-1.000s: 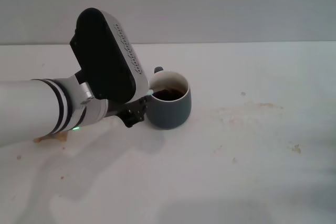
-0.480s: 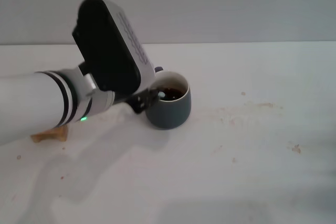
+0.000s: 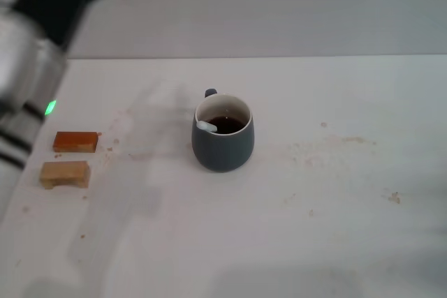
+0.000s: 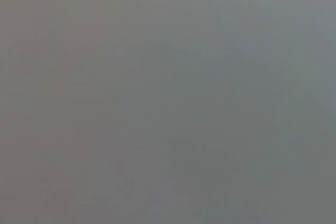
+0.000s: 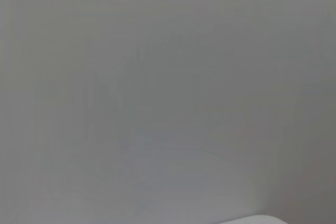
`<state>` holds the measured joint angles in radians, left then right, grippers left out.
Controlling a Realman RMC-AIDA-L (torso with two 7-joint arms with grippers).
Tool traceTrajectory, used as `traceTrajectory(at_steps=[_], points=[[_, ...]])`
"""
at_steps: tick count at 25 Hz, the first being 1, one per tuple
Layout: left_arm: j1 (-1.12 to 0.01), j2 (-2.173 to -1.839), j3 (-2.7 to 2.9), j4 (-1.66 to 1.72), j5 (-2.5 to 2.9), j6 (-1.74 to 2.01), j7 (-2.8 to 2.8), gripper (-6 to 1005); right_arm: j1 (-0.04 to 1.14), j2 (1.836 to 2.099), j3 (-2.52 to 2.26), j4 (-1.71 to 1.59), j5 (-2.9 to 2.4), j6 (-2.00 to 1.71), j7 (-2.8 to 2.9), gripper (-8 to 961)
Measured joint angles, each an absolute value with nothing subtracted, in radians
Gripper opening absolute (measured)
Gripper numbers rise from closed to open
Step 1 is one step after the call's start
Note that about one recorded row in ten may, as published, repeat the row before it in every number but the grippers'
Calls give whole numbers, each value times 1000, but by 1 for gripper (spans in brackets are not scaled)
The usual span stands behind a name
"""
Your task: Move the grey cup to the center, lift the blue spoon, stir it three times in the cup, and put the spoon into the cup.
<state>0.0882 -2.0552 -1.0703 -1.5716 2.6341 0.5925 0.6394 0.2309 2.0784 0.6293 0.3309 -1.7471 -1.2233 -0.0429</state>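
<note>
The grey cup (image 3: 223,134) stands upright near the middle of the white table (image 3: 328,228) in the head view, its handle turned to the far side and dark brown liquid inside. The blue spoon (image 3: 206,127) rests in the cup; only its pale handle end shows, leaning on the near-left rim. My left arm (image 3: 31,54) is raised at the far left edge of the head view, well clear of the cup; its fingers are out of view. My right gripper is not in view. Both wrist views show only a blank grey surface.
Two small brown blocks lie at the table's left: a darker one (image 3: 75,142) and a paler one (image 3: 65,174) just in front of it. Brown stains and crumbs mark the table to the right of the cup (image 3: 335,146).
My left gripper let go of the spoon, which now stays in the cup. The left arm pulled up and back to the far left, uncovering the two brown blocks.
</note>
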Motion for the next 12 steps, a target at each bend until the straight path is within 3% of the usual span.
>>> traceTrajectory(at_steps=[7,12], points=[[108,-2046,-1136,-1142,2708,1080,216,464,226,2079,533,327,-1747,-1338,-48,-1],[57,-2056,-1241,-813,2734,1132,36,464,223,2079,453,311,-1747,-1443,-51,-1]])
